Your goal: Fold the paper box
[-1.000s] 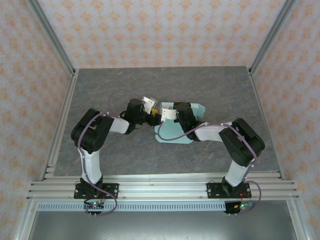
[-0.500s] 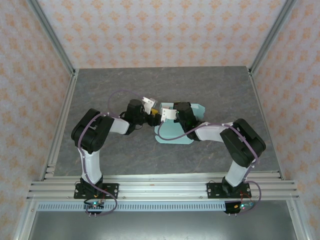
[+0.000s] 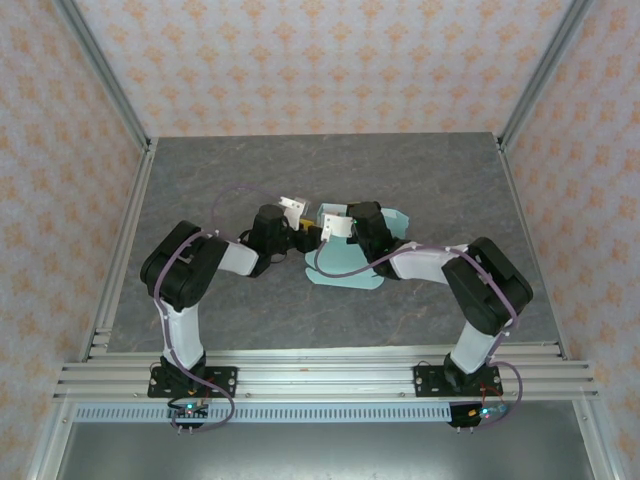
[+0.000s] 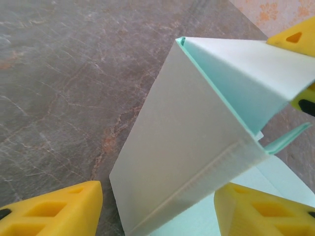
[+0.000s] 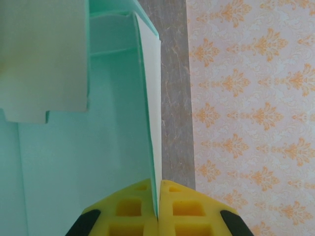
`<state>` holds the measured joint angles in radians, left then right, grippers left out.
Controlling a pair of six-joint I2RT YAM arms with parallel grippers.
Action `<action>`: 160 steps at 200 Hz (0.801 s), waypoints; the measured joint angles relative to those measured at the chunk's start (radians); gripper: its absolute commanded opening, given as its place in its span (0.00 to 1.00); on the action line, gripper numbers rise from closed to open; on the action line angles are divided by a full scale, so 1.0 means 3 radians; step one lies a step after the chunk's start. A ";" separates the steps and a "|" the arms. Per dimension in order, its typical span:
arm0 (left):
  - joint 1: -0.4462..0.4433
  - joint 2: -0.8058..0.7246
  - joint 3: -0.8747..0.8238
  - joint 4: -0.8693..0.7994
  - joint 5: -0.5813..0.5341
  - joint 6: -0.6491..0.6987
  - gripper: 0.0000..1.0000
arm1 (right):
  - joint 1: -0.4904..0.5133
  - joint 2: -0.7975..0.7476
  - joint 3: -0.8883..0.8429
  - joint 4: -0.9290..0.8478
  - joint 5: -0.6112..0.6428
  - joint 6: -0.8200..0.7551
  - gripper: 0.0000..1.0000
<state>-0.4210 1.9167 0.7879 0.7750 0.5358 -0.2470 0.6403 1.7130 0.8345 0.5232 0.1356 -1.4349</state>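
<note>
While the right claw (image 5: 158, 199) clamps the paper box (image 5: 83, 162), the left claw (image 4: 157, 209) stands open.

Half-folded mint paper box (image 3: 345, 262), walls raised

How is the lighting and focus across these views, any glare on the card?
Top external: even, diffuse light, only faint shadows under the arms. Left wrist: paper box sharp, its outer panel washed pale, no hard glare. Right wrist: box wall crisp, wallpaper equally in focus.
</note>
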 measured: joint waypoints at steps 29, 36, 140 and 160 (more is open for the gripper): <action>-0.0020 -0.0042 -0.0028 0.0006 -0.0169 -0.0085 0.61 | -0.0008 -0.0017 0.0013 -0.0018 -0.0005 0.0042 0.00; -0.0023 -0.0042 -0.0029 0.0005 -0.0197 -0.0100 0.61 | -0.0008 -0.0017 0.0018 -0.0024 -0.0004 0.0050 0.00; -0.0037 -0.0042 -0.0037 0.0052 -0.0201 -0.0078 0.72 | -0.0009 -0.0017 0.0079 -0.0132 -0.0041 0.0123 0.00; -0.0034 -0.0042 -0.0017 0.0004 -0.0146 -0.0028 0.72 | -0.0009 -0.0024 0.0085 -0.0179 -0.0060 0.0125 0.00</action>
<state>-0.4313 1.9041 0.7830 0.7761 0.4919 -0.2554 0.6376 1.7058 0.8600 0.4694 0.1177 -1.3975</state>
